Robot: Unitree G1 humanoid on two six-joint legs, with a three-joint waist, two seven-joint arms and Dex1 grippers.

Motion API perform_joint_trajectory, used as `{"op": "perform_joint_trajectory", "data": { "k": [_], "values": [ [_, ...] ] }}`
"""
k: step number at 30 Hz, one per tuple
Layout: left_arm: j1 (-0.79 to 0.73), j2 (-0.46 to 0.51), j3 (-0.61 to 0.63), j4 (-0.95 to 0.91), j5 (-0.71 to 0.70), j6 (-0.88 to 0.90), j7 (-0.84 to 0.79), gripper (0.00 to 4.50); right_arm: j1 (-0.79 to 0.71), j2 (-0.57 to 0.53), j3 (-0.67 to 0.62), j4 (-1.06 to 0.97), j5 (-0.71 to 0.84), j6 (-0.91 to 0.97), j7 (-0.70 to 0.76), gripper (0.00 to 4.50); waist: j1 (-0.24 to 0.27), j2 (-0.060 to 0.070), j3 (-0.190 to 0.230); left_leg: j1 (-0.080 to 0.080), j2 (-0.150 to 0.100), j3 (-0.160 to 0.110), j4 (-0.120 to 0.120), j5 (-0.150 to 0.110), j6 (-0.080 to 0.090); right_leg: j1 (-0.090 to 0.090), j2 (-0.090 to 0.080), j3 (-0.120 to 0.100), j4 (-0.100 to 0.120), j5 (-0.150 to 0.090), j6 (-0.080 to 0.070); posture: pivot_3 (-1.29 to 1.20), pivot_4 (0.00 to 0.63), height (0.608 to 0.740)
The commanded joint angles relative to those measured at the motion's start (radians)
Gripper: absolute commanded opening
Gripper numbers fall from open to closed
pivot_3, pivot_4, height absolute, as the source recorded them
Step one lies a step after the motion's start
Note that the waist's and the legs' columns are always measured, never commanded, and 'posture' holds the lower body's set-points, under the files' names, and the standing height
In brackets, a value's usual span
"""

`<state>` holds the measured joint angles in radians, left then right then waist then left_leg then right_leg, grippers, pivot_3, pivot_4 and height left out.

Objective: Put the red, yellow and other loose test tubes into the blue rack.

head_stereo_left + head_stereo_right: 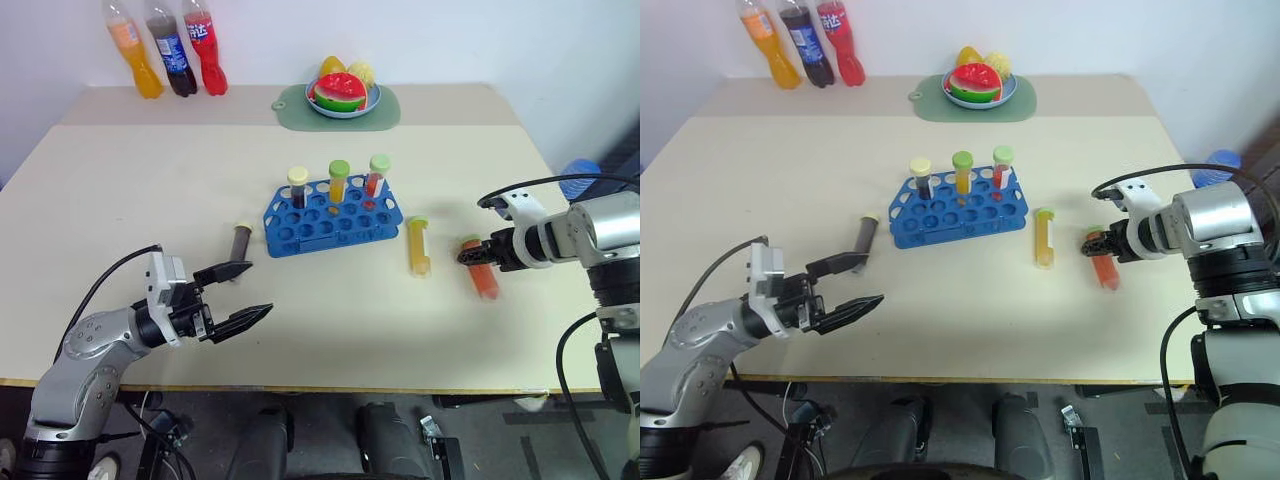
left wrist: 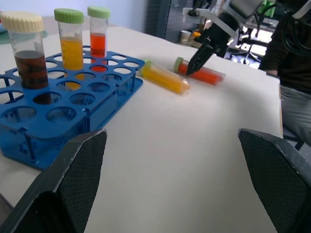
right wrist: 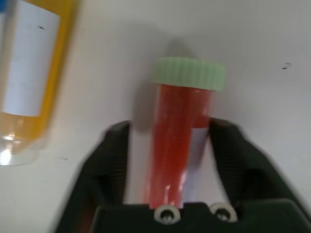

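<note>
Currently, the red tube (image 1: 482, 277) is seen lying flat on the bench (image 1: 100, 190), well to the right of the blue rack (image 1: 333, 217), its green cap toward the far edge. The right gripper (image 1: 470, 257) is lowered over its cap end, and in the right wrist view the red tube (image 3: 181, 141) is flanked by the two black fingers (image 3: 108, 165), which are still closing in on its sides just below the cap; the tube is not lifted and rests on the bench. Just beside it, between it and the rack, the yellow tube (image 1: 418, 246) is laid flat, untouched, its cap also toward the far edge. A third loose tube, the dark brown tube (image 1: 241, 241), is laid left of the rack, near but apart from the left gripper (image 1: 248, 292).

The left gripper is held level above the near-left part of the bench, its fingers (image 2: 58, 194) spread wide with nothing between them.

Three capped tubes are stood upright in the rack's far row: a brown one with a cream cap (image 1: 298, 186), a yellow one (image 1: 338, 181) and a red one (image 1: 377, 174), both green-capped. At the far edge, three soda bottles (image 1: 166, 50) and a fruit plate (image 1: 342, 96) on a green mat (image 1: 385, 114) are seen.
</note>
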<state>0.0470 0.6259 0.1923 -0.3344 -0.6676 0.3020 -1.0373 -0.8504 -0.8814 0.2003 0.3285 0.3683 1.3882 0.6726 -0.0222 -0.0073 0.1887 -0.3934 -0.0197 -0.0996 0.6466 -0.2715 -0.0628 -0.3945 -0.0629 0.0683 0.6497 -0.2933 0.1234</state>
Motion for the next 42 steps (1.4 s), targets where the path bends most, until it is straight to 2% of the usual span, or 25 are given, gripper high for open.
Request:
{"op": "perform_joint_trajectory", "data": {
  "k": [1, 5, 9, 11, 13, 16, 19, 23, 29, 42],
  "values": [
    [-0.001, 0.005, 0.020, -0.036, -0.014, -0.003, 0.010, 4.50, -0.011, -0.005, -0.002, -0.025, -0.029, -0.046, 0.004, 0.75, 0.000, 0.000, 0.000, 0.000, 0.000, 0.000, 0.000, 0.000, 0.000, 0.000, 0.000, 0.000, 0.000, 0.000, 0.000, 0.00, 0.150, 0.740],
    [-0.013, 0.000, 0.013, -0.036, -0.015, -0.003, 0.021, 4.50, 0.069, -0.006, -0.099, -0.153, -0.028, -0.234, 0.011, 0.75, 0.002, 0.000, 0.000, 0.000, 0.000, 0.000, 0.000, 0.000, 0.000, 0.000, 0.000, 0.000, 0.000, 0.000, 0.000, 0.00, 0.150, 0.740],
    [-0.018, -0.009, 0.009, -0.028, -0.012, -0.009, 0.028, 4.50, 0.158, 0.056, -0.313, -0.316, 0.136, -0.309, 0.100, 0.75, 0.000, 0.000, 0.000, 0.000, 0.000, 0.000, 0.000, 0.000, 0.000, 0.000, 0.000, 0.000, 0.000, 0.000, 0.000, 0.00, 0.150, 0.740],
    [-0.030, -0.029, 0.003, -0.021, -0.014, -0.014, 0.041, 4.50, 0.274, 0.093, -0.368, -0.472, 0.149, -0.492, 0.139, 0.75, 0.004, 0.000, 0.000, 0.000, 0.000, -0.001, 0.000, 0.000, 0.000, 0.000, 0.001, 0.000, 0.000, 0.000, 0.000, 0.00, 0.150, 0.740],
    [-0.042, -0.046, -0.005, -0.009, -0.007, -0.021, 0.047, 4.50, 0.364, 0.166, -0.396, -0.551, 0.108, -0.698, 0.110, 0.75, 0.007, -0.001, 0.000, 0.000, 0.000, -0.001, 0.000, 0.000, 0.000, 0.001, 0.001, -0.001, 0.000, 0.000, 0.000, 0.00, 0.150, 0.740],
    [-0.062, -0.071, -0.019, 0.022, 0.017, -0.044, 0.051, 4.50, 0.477, 0.277, -0.370, -0.607, 0.037, -0.929, 0.066, 0.75, 0.006, -0.001, -0.001, 0.001, 0.000, -0.001, 0.001, 0.000, 0.000, 0.002, 0.000, 0.000, 0.000, 0.000, 0.001, 0.00, 0.150, 0.740],
    [-0.083, -0.094, -0.024, 0.042, 0.010, -0.045, 0.051, 4.50, 0.501, 0.400, -0.304, -0.556, -0.037, -1.143, 0.028, 0.75, -0.001, -0.001, 0.000, 0.001, 0.000, -0.001, 0.001, 0.000, 0.000, 0.002, 0.000, 0.000, 0.001, 0.000, 0.001, 0.00, 0.150, 0.740],
    [-0.105, -0.110, -0.036, 0.053, 0.018, -0.048, 0.052, 4.50, 0.388, 0.607, -0.294, -0.325, -0.099, -1.336, -0.126, 0.75, -0.026, -0.001, 0.000, 0.003, 0.001, -0.001, 0.000, 0.001, -0.001, 0.001, 0.001, 0.000, 0.004, 0.000, 0.000, 0.00, 0.150, 0.740],
    [-0.090, -0.099, -0.018, 0.026, 0.004, -0.029, 0.060, 4.50, 0.307, 0.662, -0.294, -0.175, -0.132, -1.476, -0.163, 0.75, -0.020, 0.000, 0.000, 0.002, 0.000, -0.002, 0.000, 0.001, -0.002, 0.000, 0.000, 0.000, 0.004, 0.000, 0.000, 0.00, 0.150, 0.740],
    [-0.041, -0.089, 0.002, -0.049, -0.012, -0.008, 0.115, 4.50, 0.328, 0.733, -0.216, -0.075, -0.179, -1.553, -0.171, 0.75, -0.023, 0.000, 0.000, 0.002, 0.000, -0.003, 0.000, 0.001, -0.002, -0.001, 0.001, 0.000, 0.005, 0.000, 0.000, 0.00, 0.150, 0.740]
  ]
}}
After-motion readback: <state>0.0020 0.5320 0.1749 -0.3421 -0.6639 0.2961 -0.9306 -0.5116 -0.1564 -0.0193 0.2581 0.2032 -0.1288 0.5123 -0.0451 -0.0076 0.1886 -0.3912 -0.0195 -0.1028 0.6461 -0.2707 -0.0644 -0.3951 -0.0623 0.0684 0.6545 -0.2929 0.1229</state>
